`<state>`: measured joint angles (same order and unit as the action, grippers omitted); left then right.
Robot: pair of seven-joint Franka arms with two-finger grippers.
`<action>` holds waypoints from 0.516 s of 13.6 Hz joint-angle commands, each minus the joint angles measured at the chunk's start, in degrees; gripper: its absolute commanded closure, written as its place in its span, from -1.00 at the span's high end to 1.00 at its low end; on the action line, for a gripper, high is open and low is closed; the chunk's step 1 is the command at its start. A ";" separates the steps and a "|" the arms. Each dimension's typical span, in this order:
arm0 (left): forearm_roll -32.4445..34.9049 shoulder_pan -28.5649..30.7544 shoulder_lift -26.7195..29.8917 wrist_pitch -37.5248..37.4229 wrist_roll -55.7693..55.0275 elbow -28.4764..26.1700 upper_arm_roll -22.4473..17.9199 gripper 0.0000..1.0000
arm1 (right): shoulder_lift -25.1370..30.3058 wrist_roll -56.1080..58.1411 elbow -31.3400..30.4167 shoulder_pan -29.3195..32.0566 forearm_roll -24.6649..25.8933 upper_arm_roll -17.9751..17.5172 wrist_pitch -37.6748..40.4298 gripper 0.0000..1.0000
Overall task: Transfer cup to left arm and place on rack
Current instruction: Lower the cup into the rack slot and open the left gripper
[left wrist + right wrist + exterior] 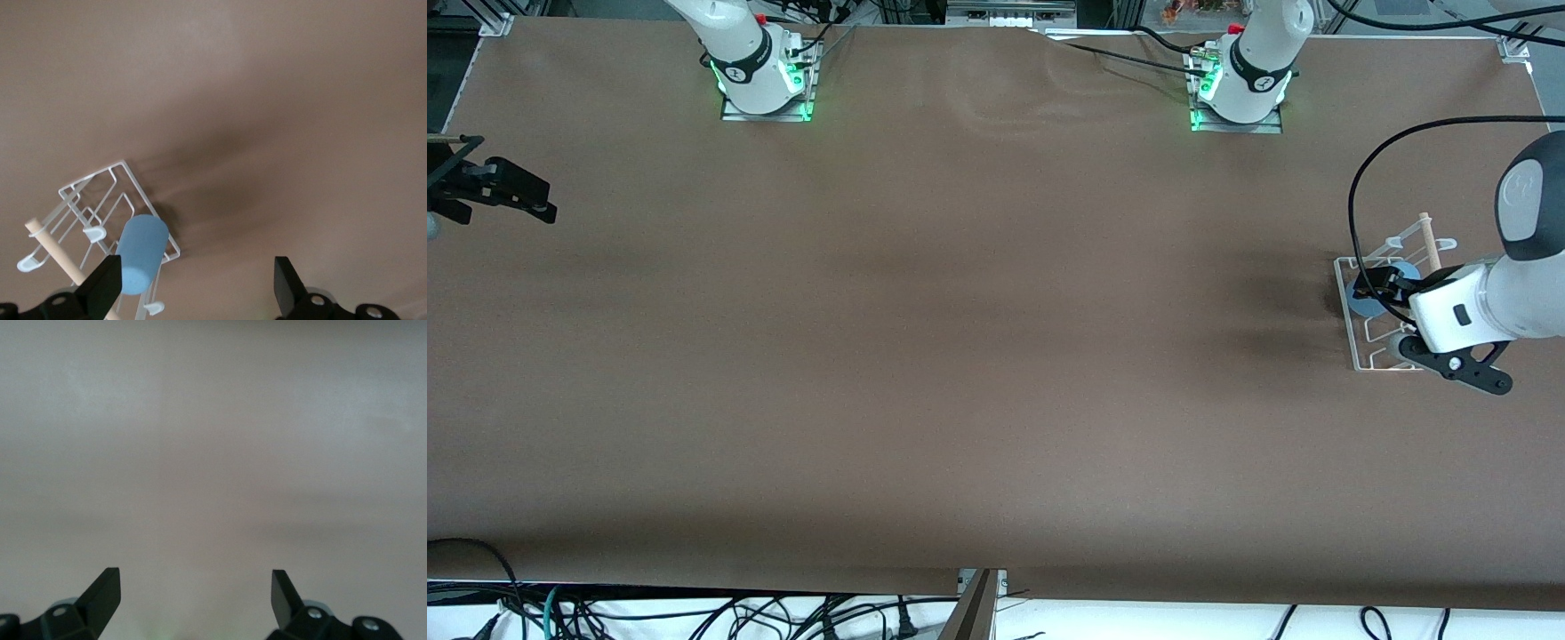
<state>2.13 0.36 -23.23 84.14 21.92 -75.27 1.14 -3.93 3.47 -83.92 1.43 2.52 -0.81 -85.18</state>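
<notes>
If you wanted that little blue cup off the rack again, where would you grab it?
Around its bare tapered sidewall, coming from above: the cup sits on the rack with its closed end up, and pegs and the wooden dowel crowd it lower down. The open left end effector looks wide enough.

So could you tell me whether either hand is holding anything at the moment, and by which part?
Nothing is held. The left hand is open over the rack, where the cup rests; the right hand is open too.
</notes>
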 commanded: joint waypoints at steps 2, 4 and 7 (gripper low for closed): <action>-0.99 -0.45 6.70 1.64 -3.20 -4.27 2.46 1.00 | 1.56 -0.39 -1.87 -0.02 -0.68 -0.43 0.02 1.00; -0.99 -1.50 12.65 5.66 -3.72 -10.82 2.03 1.00 | 1.29 -0.39 -1.60 -0.02 -0.77 -0.43 0.02 1.00; -0.99 -2.29 20.93 11.66 -6.87 -19.90 1.93 1.00 | 0.50 0.66 -1.42 0.07 -0.77 -0.16 -0.07 1.00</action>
<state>2.08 -1.09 -10.02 91.51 17.50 -85.80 3.64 -3.98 3.51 -84.51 1.35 2.52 -1.07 -85.18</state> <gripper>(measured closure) 0.000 0.000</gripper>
